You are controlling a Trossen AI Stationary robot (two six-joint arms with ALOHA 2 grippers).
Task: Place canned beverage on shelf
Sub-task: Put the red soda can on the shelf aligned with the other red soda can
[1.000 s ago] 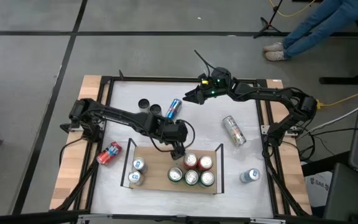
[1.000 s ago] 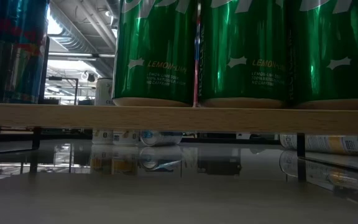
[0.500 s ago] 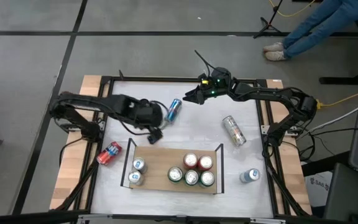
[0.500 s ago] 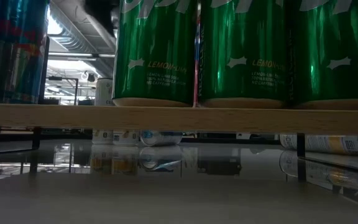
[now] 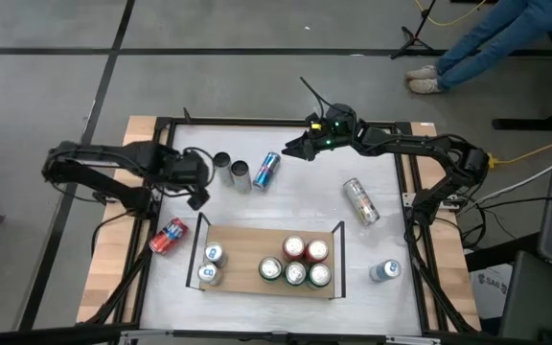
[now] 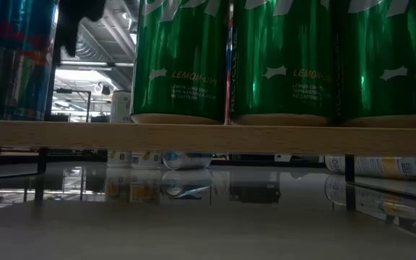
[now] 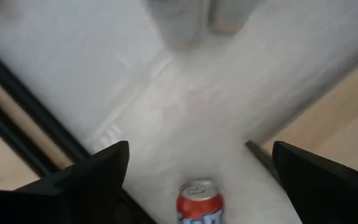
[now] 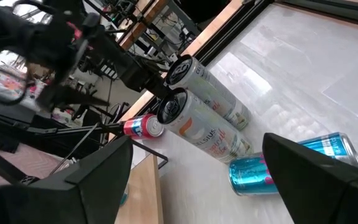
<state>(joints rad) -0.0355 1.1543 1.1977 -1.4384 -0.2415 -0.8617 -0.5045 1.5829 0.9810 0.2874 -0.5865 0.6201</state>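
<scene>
From the overhead camera I see my left gripper (image 5: 195,196) out over the left part of the white surface (image 5: 381,206), near the left frame rail, its jaws spread wide and holding nothing. Just beyond it lies a red can (image 5: 170,236) on its side at the surface's left edge, which also shows between the fingers in the left wrist view (image 7: 199,202). My right gripper (image 5: 292,148) hangs over the far middle of the surface, jaws likewise parted and empty, pointing toward a blue can (image 5: 266,169) lying on its side. Next to that blue can stand two upright silver cans (image 5: 241,174), close together. The shelf (image 5: 247,259) sits near the front edge of the surface, between its two black end rails. On it I count two pale cans (image 5: 211,264) at its left end and five more grouped toward the right: two red-topped (image 5: 305,250) behind three green ones (image 5: 295,274). A silver can (image 5: 360,201) lies on its side right of centre, and a blue-and-white can (image 5: 384,271) rests just off the shelf's right end.
</scene>
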